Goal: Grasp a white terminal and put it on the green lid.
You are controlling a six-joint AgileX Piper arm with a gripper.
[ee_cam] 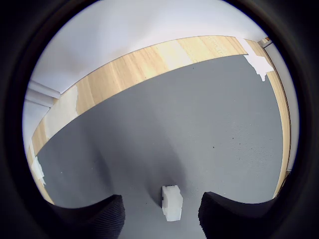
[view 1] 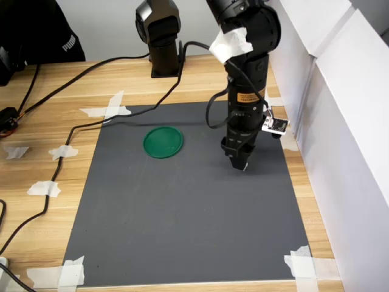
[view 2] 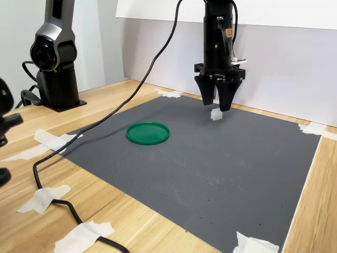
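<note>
White terminal [ee_cam: 172, 202] on the mat, between the spread jaws.

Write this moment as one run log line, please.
pincer: open, above white terminal | terminal: on mat | green lid: empty

Looks like a robotics lab bench: wooden table [view 1: 182, 82] with a grey mat [view 1: 182, 207] taped down at its corners, white partition boards [view 1: 346, 121] alongside, a camera stand [view 2: 55, 58] and loose black cables [view 1: 73, 131] trailing across.
</note>
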